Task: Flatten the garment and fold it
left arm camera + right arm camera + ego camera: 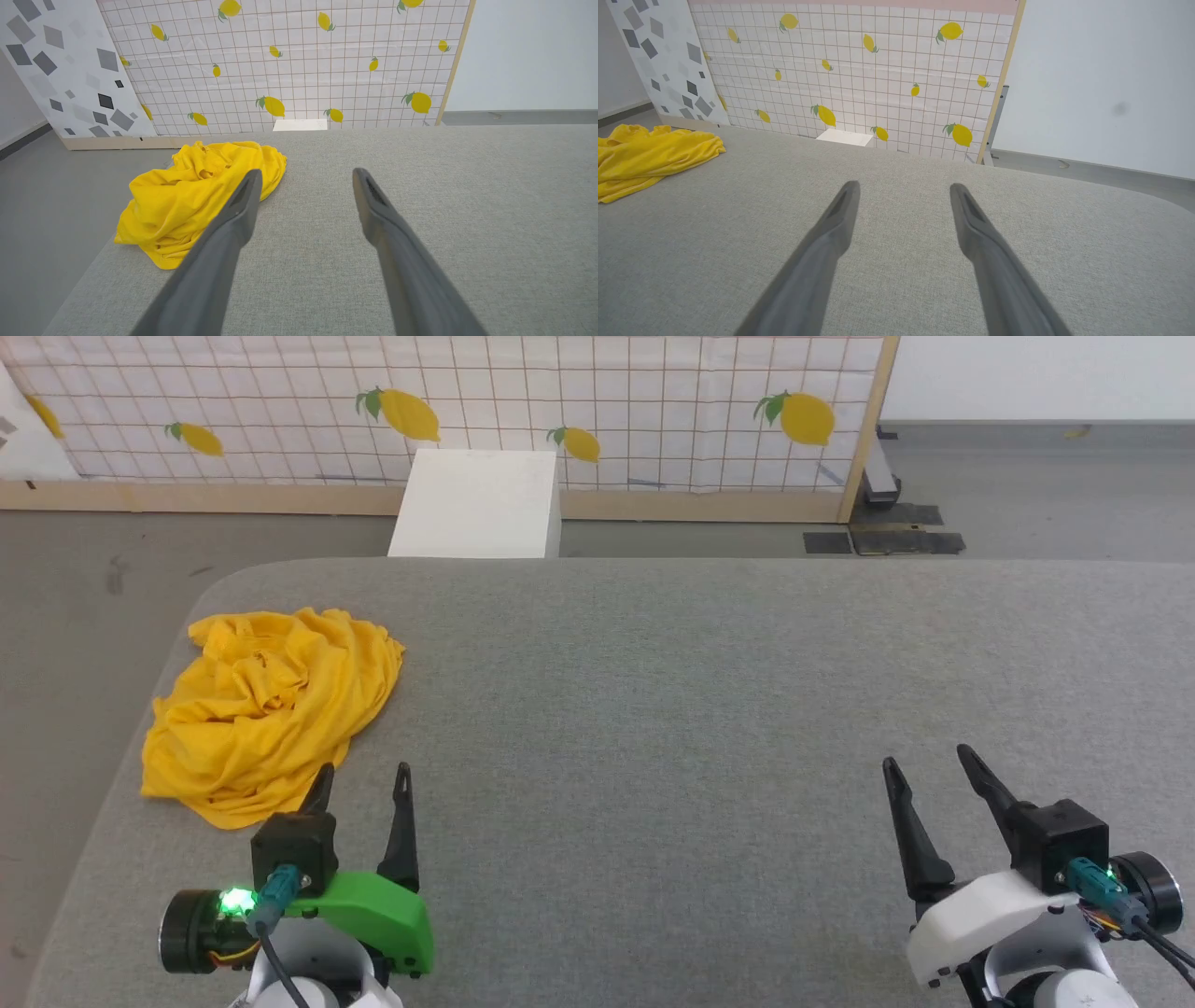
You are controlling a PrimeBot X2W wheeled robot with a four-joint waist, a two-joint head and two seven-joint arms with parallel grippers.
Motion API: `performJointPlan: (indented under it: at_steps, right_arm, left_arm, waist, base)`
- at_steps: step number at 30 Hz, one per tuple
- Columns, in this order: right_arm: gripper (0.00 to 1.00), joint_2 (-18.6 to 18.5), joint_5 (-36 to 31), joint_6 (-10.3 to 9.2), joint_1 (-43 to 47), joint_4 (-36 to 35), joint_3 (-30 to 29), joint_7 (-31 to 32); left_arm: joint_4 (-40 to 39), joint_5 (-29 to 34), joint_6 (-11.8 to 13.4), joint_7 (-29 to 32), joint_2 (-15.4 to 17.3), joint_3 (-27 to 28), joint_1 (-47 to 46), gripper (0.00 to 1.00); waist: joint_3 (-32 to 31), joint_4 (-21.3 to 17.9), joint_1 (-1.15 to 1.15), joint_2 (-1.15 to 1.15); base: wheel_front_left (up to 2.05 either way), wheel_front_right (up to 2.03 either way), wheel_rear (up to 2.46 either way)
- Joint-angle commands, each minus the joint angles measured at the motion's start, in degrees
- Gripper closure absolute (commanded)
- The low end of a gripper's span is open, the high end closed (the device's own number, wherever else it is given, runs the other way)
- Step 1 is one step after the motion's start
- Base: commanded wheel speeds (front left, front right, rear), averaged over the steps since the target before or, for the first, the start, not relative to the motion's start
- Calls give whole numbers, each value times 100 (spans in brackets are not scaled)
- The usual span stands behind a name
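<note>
The left gripper (364, 770) and right gripper (926, 758) hover empty, fingers spread wide, over the near side of a grey cloth-covered table (653, 709), where the garment (261, 709) lies crumpled by the left edge, just ahead of the left gripper, with a lemon-print screen (653, 411) beyond.

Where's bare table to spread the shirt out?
Free: the grey table right of the garment, across to its right edge, and the stretch between the left gripper and the right gripper. Crowded: the left edge, where the garment is heaped.
</note>
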Motion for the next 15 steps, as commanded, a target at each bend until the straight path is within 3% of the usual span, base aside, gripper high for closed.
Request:
performJointPlan:
  at_steps: [1, 15]
  right_arm:
    - [0, 2, 40, -1, 0, 31, -9, -49]
    - [0, 5, 114, -2, -15, 119, -14, -142]
  left_arm:
    - [48, -59, 61, -51, 7, -32, -75, 0]
    - [187, -194, 162, -180, 86, -115, -130, 0]
  waist:
    - [-9, 44, 0, 0]
    - [-63, 595, 0, 0]
  base:
    - [0, 0, 0]
    - [0, 0, 0]
